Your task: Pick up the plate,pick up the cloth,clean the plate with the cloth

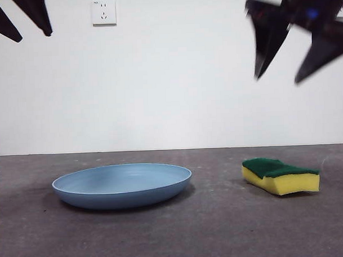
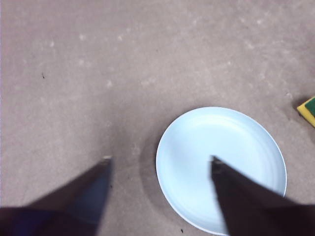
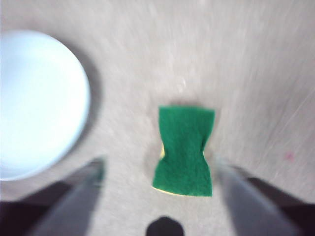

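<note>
Front view: a light-blue plate [image 1: 122, 185] lies flat on a grey surface [image 1: 209, 228], left of centre. The cloth [image 1: 281, 175] (a yellow sponge with a green top) rests on the surface to its right, well apart from it. The right hand [image 1: 284, 59] hangs high above the cloth, jaws spread, blurred. The left hand [image 1: 21, 24] shows as dark tips at the top left corner. A white wall socket [image 1: 104, 12] sits high on the wall.

Left wrist view: the left hand [image 2: 160, 164] is open and empty above the plate [image 2: 216, 147], one jaw over it, the other over bare surface.

Right wrist view: the right hand [image 3: 160, 164] is open and empty, with the cloth [image 3: 184, 150] between its jaws below; the plate [image 3: 39, 103] lies off to one side.
</note>
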